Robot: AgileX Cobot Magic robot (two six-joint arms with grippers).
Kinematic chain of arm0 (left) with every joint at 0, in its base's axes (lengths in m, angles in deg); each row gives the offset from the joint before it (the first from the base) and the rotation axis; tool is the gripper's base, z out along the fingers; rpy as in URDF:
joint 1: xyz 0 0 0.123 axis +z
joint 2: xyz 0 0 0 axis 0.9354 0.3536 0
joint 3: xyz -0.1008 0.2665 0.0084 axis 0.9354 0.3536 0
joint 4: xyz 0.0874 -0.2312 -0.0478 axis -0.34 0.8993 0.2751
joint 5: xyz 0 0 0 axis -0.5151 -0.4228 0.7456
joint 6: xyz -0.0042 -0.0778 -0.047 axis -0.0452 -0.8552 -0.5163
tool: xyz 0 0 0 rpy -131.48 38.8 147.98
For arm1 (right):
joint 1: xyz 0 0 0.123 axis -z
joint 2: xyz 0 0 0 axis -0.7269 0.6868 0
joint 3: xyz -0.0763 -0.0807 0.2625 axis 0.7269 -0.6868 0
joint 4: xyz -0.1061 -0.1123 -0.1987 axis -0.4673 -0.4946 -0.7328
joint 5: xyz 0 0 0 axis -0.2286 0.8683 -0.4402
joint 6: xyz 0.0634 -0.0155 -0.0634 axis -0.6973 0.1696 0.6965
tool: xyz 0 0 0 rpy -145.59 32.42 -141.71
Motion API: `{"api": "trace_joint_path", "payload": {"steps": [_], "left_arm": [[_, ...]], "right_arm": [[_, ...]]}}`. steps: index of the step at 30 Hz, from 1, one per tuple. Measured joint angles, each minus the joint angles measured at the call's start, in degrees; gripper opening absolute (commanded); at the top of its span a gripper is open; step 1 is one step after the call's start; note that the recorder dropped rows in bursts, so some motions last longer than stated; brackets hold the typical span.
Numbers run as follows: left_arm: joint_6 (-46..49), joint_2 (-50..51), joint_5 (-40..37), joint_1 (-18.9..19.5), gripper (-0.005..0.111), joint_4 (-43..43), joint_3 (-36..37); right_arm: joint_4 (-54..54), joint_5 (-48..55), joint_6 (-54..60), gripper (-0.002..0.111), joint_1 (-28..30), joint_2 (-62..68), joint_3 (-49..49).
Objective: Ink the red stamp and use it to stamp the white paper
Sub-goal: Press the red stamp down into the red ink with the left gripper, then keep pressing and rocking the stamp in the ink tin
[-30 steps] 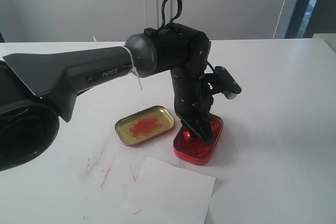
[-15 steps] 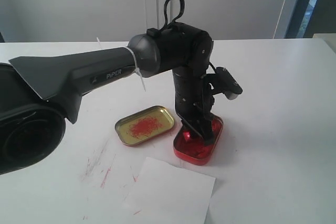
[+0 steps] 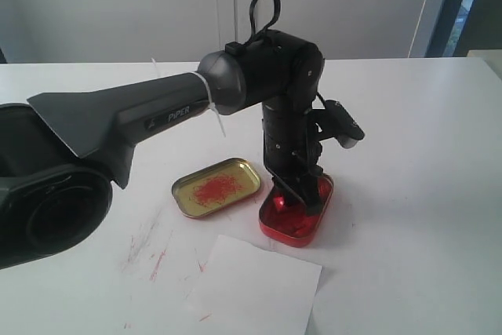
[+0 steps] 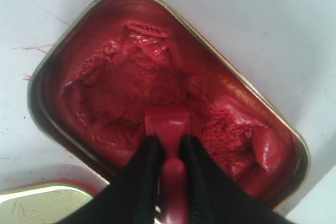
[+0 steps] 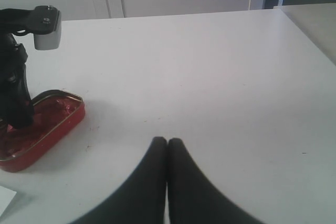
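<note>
1. Red paste fills a rounded rectangular ink tin [image 3: 284, 238] at the middle of the white bench [image 3: 408, 194] in the exterior view. The left arm reaches in from the left and points the left end effector [image 3: 299, 196] straight down into the tin. A gold lid [image 3: 235, 165], smeared red inside, lies just left of the tin. The white paper [image 3: 255, 288] lies flat just on the near side of both and shows no print. Red scribbles [image 3: 157, 260] mark the bench left of the paper.
2. Seen from the left wrist, two black fingers [image 4: 149, 171] are clamped on the stem of the red stamp [image 4: 168, 127]. The stamp's wider base meets the lumpy paste near the middle of the tin. How deep it sits cannot be told.
3. Seen from the right wrist, the right end effector [image 5: 167, 142] has its fingers pressed together with nothing between them. It hangs over bare bench, well to the right of the tin and away from the work.
4. Inking appears to be the step in hand, and stamping has not begun. The next move probably calls for a straight lift clear of the tin's rim. After that comes a short carry toward the near side and a level press onto the sheet. Sticky paste could tug the tin upward, and the thin paper could slide under the press.
</note>
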Motion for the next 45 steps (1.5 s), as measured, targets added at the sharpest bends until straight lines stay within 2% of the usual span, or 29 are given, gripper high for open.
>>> {"api": "trace_joint_path", "payload": {"steps": [25, 45], "left_arm": [[0.0, 1.3, -1.1, 0.0, 0.0, -0.2, -7.4], [0.0, -1.8, -1.1, 0.0, 0.0, -0.2, -7.7]], "right_arm": [[0.0, 0.0, 0.0, 0.0, 0.0, 0.0, 0.0], [0.0, 0.0, 0.0, 0.0, 0.0, 0.0, 0.0]]}}
